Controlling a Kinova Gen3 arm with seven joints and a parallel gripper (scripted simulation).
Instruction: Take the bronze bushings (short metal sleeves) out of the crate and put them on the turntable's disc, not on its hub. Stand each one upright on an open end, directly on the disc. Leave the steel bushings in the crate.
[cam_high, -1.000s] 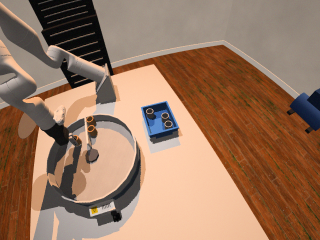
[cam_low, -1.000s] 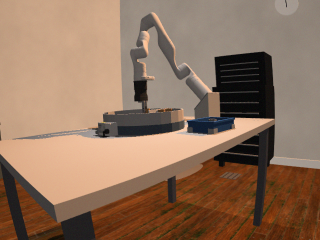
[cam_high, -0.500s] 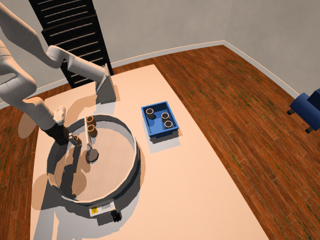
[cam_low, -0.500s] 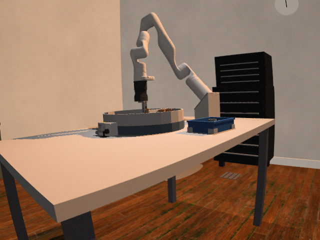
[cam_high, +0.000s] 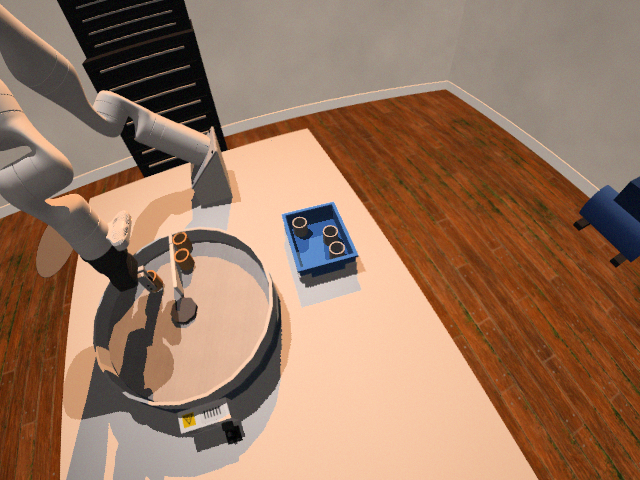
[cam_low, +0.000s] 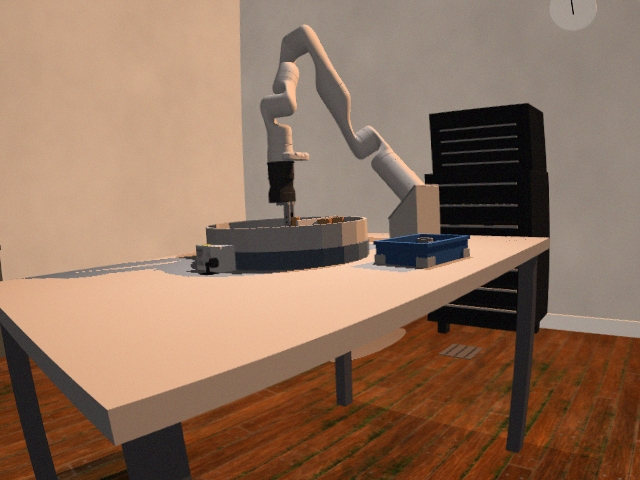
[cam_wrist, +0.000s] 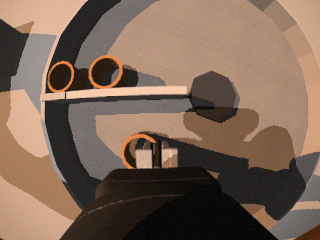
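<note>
A bronze bushing (cam_high: 155, 281) (cam_wrist: 126, 150) is inside the turntable's wall (cam_high: 273, 310) (cam_low: 289, 240) (cam_wrist: 58, 115), its side wall pinched in the gripper's (cam_high: 146, 279) (cam_low: 289, 223) (cam_wrist: 156, 156) jaws; two more bronze bushings (cam_high: 184, 259) (cam_wrist: 106, 86) stand beyond the divider (cam_high: 174, 268) (cam_wrist: 125, 93).

the pale table (cam_high: 372, 335) (cam_low: 232, 320) carries the round turntable (cam_high: 273, 310) (cam_low: 289, 240); a blue crate (cam_high: 310, 267) (cam_low: 398, 253) (beside it); the arm's base (cam_high: 219, 193) (cam_low: 429, 211).

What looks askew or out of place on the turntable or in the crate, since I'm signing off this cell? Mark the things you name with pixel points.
Nothing stands out. Two bronze bushings (cam_high: 186, 262) (cam_wrist: 120, 80) stand upright beside the divider (cam_high: 176, 273) (cam_wrist: 130, 92); a third (cam_high: 155, 280) (cam_wrist: 125, 150) is in the gripper (cam_high: 151, 281) (cam_wrist: 155, 149). Three steel bushings (cam_high: 299, 229) stand in the blue crate (cam_high: 318, 268) (cam_low: 400, 253).
</note>
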